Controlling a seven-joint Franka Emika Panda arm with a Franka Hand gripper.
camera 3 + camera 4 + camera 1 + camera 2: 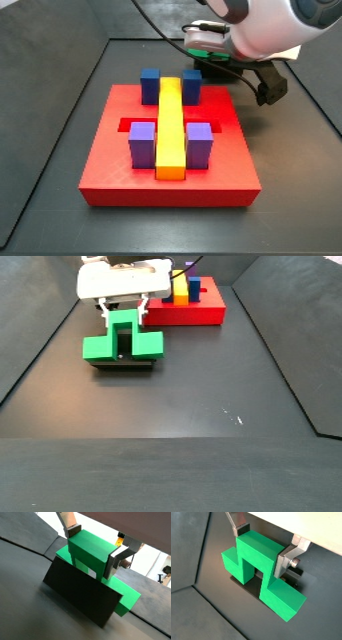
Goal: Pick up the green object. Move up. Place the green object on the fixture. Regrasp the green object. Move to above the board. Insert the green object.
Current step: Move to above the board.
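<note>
Gripper (124, 311): fingers clamped on green object's (123, 344) raised centre.
Fixture (123, 362): under the green object.
Board (201, 313): at 1 o'clock, well apart.

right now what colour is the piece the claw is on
Bright green: the green object sits between the claw fingers, clearest in a wrist view.

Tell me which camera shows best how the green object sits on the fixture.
A wrist view: the green object rests on the dark fixture, the gripper at its raised centre. The other wrist view mostly hides the fixture; one side view shows both small, the other hardly any.
</note>
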